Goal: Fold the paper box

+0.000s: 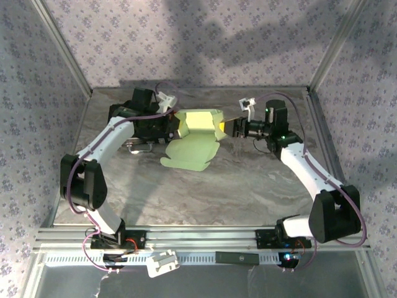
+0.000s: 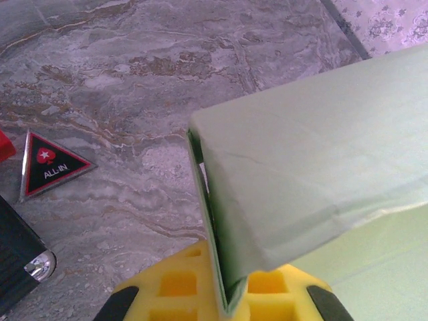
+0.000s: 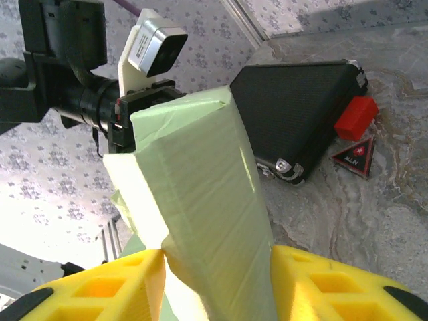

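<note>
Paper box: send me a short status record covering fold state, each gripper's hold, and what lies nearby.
item: pale yellow-green thin cardboard paper box
fold state: partly folded; one section raised, the rest of the sheet trailing down to the grey marbled table
left gripper: shut on the box's left edge
right gripper: part open around its right side
nearby: black rectangular case, red block, black triangular ALL-IN marker

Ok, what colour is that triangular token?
The token is black, red-edged; clearest from the left wrist.
</note>
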